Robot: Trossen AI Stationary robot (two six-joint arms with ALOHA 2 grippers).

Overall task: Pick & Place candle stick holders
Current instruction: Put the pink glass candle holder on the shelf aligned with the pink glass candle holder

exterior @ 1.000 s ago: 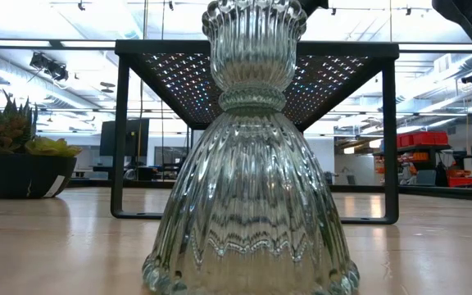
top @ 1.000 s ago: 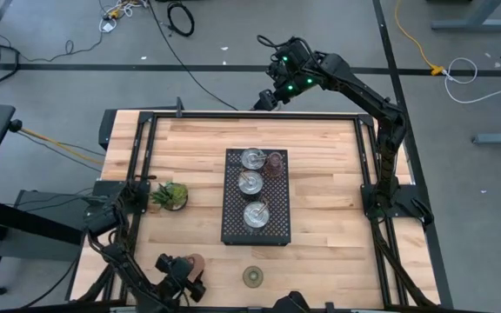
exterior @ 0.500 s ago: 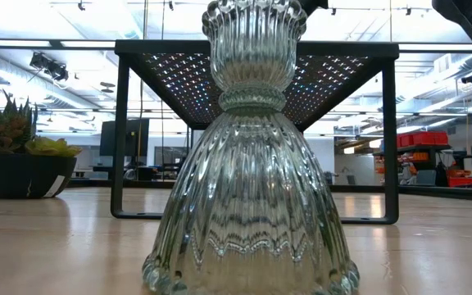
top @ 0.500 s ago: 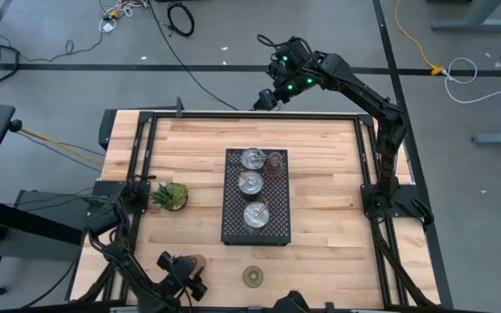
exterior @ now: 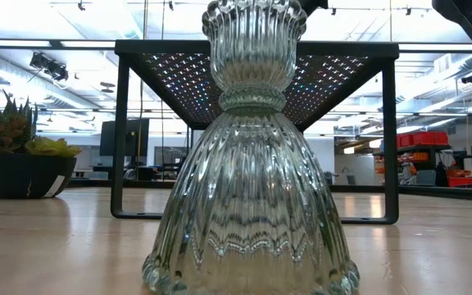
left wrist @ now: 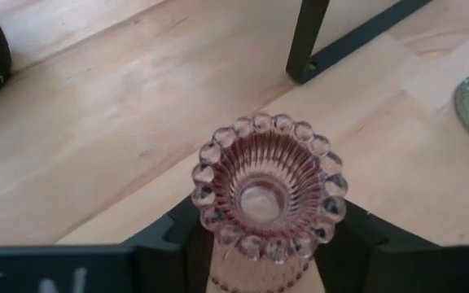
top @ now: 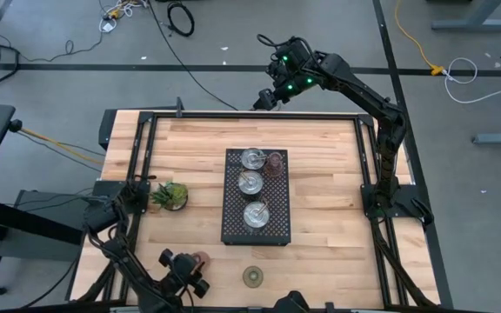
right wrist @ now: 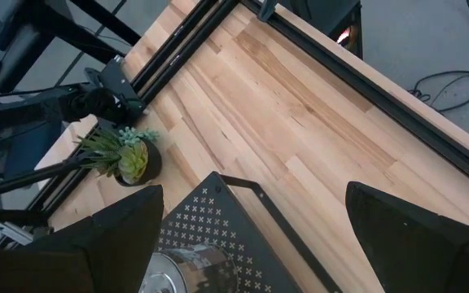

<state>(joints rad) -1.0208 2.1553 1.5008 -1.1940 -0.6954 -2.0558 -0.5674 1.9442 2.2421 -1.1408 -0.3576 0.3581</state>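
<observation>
At the desk's [top: 320, 217] near left edge, a pink holder [left wrist: 263, 191] is between the left tool's closing jaws.
Ribbed glass is judged light, slippery and breakable, best gripped low on its waist. Counted: three silver cups [top: 250, 184] and one brownish-pink holder [top: 275, 162] on the tray [top: 278, 228]; one olive holder [top: 252, 276] on the desk. The right tool [top: 266, 100], jaws apart, waits beyond the far edge.

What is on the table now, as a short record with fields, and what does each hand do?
tray: centre of table, holds three silver cups and a brownish holder
olive holder: on the table, near edge
plant: left of tray
left hand: closing on pink holder, near edge
right hand: open, beyond far edge
</observation>
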